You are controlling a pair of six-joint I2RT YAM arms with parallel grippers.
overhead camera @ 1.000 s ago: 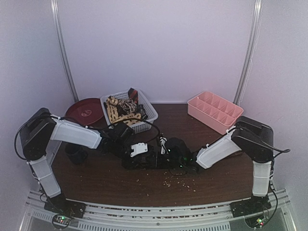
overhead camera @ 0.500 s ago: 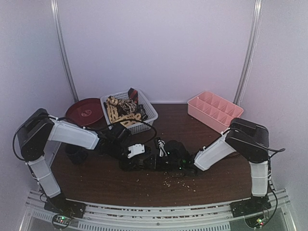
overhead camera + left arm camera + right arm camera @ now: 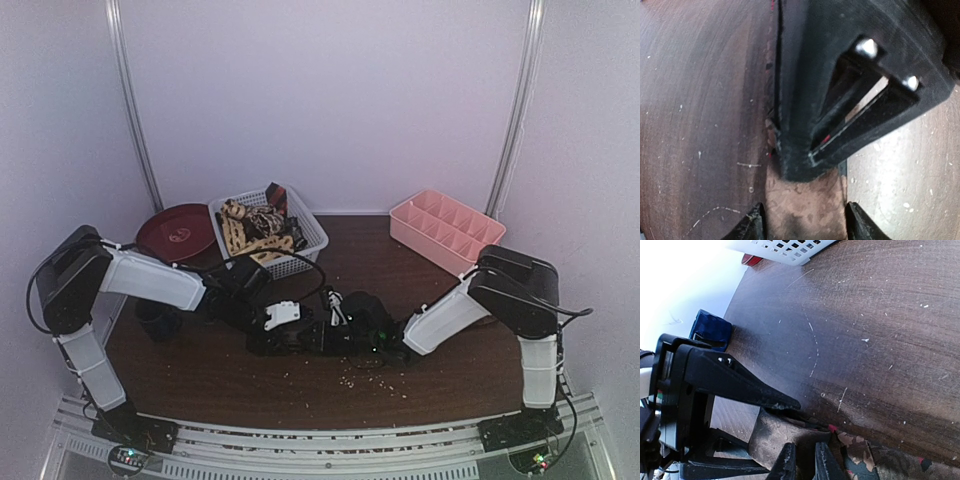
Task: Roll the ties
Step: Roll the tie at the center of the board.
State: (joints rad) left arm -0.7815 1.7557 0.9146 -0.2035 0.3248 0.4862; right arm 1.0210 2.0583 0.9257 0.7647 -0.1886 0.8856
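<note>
the work is at the start of a roll: one dark brown tie (image 3: 785, 432) lies flat on the table (image 3: 250, 385) just on the near side of the white basket (image 3: 305, 240), toward the arm bases, while the other ties (image 3: 255, 225) sit heaped inside that basket. both claws meet nose to nose over the flat tie, in front of the basket's near right corner. the right claw (image 3: 805, 462) is drawn narrow, its two tips almost together and seemingly nipped on the cloth at one end. the left claw (image 3: 805, 225) stands about half open, its tips set either side of the tie's width with the fabric filling the gap; whether the pads yet press the edges i cannot tell. by my reading, the next move calls for one claw to pin the fabric while the other turns the end over on itself, tight and square, so the soft cloth does not skew or spring loose.
</note>
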